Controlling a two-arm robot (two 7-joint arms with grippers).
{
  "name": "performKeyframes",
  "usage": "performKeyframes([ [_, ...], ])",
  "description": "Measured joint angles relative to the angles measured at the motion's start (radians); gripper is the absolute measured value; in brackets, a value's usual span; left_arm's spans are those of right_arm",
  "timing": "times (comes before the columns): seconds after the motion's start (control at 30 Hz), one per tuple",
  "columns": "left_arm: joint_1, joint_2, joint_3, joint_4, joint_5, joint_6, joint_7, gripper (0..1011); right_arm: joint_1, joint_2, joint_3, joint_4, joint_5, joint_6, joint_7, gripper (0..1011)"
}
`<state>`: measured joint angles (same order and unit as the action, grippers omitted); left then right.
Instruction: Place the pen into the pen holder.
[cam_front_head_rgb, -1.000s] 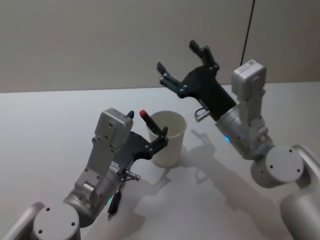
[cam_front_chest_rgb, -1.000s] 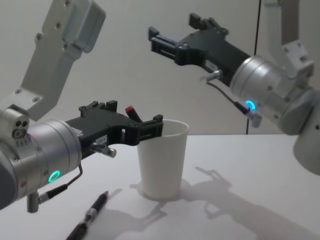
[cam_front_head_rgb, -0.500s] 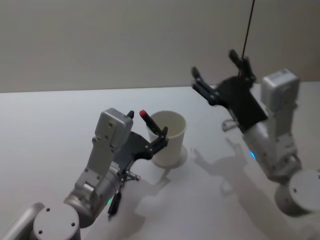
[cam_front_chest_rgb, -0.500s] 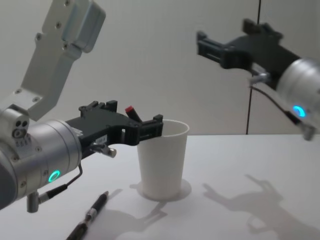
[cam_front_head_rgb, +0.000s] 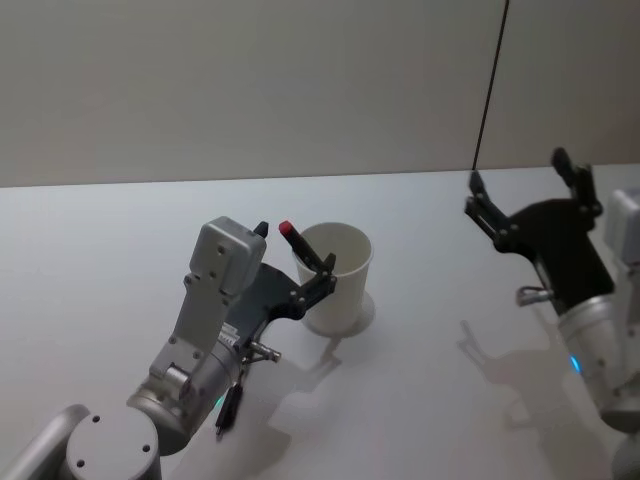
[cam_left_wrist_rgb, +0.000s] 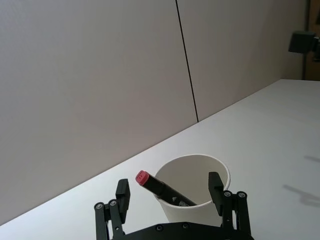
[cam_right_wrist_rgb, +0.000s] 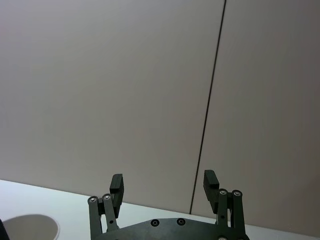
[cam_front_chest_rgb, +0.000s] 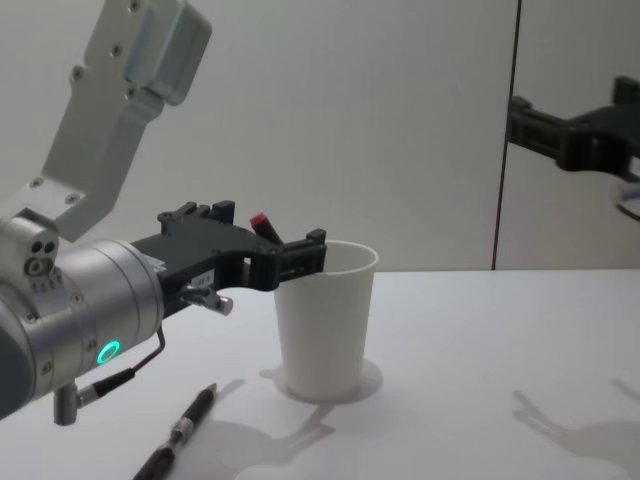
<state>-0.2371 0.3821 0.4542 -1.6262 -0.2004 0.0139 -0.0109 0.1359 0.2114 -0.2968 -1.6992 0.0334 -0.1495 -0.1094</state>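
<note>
The pen (cam_front_head_rgb: 303, 245) is seen standing slantwise inside the pen holder (cam_front_head_rgb: 340, 290), with its lower end hidden in the cup and its red-capped end raised just above the rolled rim on the side toward the robot's left. In the left wrist view the dark barrel (cam_left_wrist_rgb: 165, 190) is shown leaning against the inner wall of the white cup (cam_left_wrist_rgb: 200, 172). The pen holder is set upright on the pale table (cam_front_head_rgb: 100, 250), a little left of the middle. The left gripper (cam_front_head_rgb: 295, 247) is held level with the rim, its jaws spread wide to either side of the red cap, and nothing is pinched between them; one fingertip (cam_front_chest_rgb: 315, 238) is seen just at the rim, though contact cannot be told. A second, dark pen (cam_front_chest_rgb: 185, 432) is laid flat on the table beneath the left arm, near the cup's foot but apart from it. The right gripper (cam_front_head_rgb: 517, 170) is held high at the right side, well apart from the cup, with its jaws likewise spread and nothing held.
</note>
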Motion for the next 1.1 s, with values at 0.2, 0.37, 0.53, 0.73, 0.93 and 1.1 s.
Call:
performKeyframes([
  [0.2, 0.0, 0.0, 0.0, 0.0, 0.0, 0.0, 0.0, 1004, -0.041, 0.021, 0.01, -0.047, 0.014, 0.034, -0.036, 1002],
  [0.37, 0.0, 0.0, 0.0, 0.0, 0.0, 0.0, 0.0, 1004, -0.063, 0.033, 0.015, -0.072, 0.022, 0.053, -0.056, 1001],
  [0.53, 0.0, 0.0, 0.0, 0.0, 0.0, 0.0, 0.0, 1004, -0.075, 0.039, 0.018, -0.085, 0.025, 0.063, -0.066, 1001],
  [0.73, 0.001, 0.001, -0.002, -0.001, 0.0, 0.006, 0.0, 1004, -0.088, 0.046, 0.021, -0.101, 0.03, 0.073, -0.078, 1001],
  [0.93, 0.006, 0.011, -0.011, -0.015, -0.017, 0.039, 0.002, 1004, -0.095, 0.049, 0.022, -0.108, 0.032, 0.079, -0.084, 1001],
  [1.1, 0.013, 0.024, -0.022, -0.036, -0.046, 0.089, 0.003, 1004, -0.099, 0.051, 0.023, -0.112, 0.034, 0.082, -0.087, 1001],
])
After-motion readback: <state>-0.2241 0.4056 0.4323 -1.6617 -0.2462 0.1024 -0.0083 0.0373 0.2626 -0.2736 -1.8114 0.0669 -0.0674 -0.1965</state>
